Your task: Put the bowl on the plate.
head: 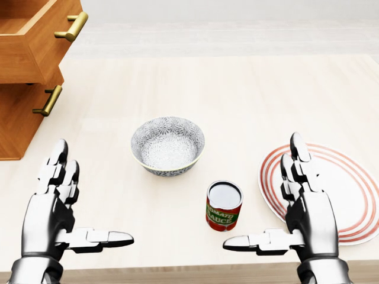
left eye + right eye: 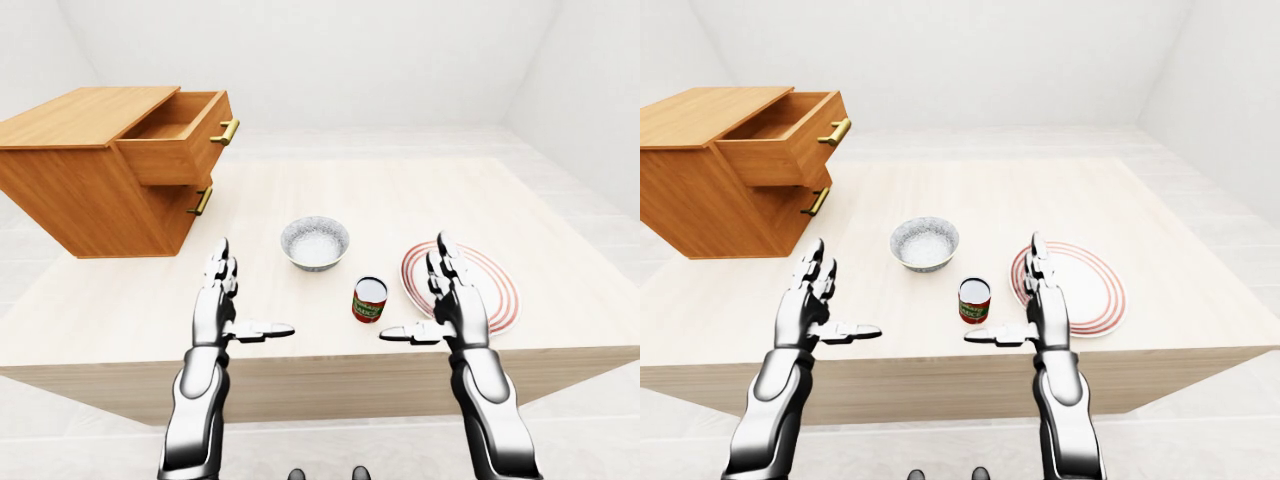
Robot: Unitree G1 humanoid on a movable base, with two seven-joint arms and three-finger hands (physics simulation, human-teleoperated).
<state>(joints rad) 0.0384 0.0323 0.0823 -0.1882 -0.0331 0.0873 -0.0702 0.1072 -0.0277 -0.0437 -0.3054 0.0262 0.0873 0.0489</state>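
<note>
A grey patterned bowl (image 1: 168,145) stands upright near the middle of the table, empty. To its right lies a white plate with red rings (image 1: 346,189), flat on the wood. My left hand (image 1: 74,207) hovers open at the lower left of the head view, well apart from the bowl. My right hand (image 1: 278,204) is open too, fingers up, over the plate's left edge. Neither hand holds anything.
A tomato sauce can (image 1: 224,205) stands between bowl and plate, just left of my right hand. A wooden drawer cabinet (image 2: 100,165) sits at the table's upper left with its top drawer (image 2: 185,135) pulled out. The table's near edge (image 2: 330,365) runs under my wrists.
</note>
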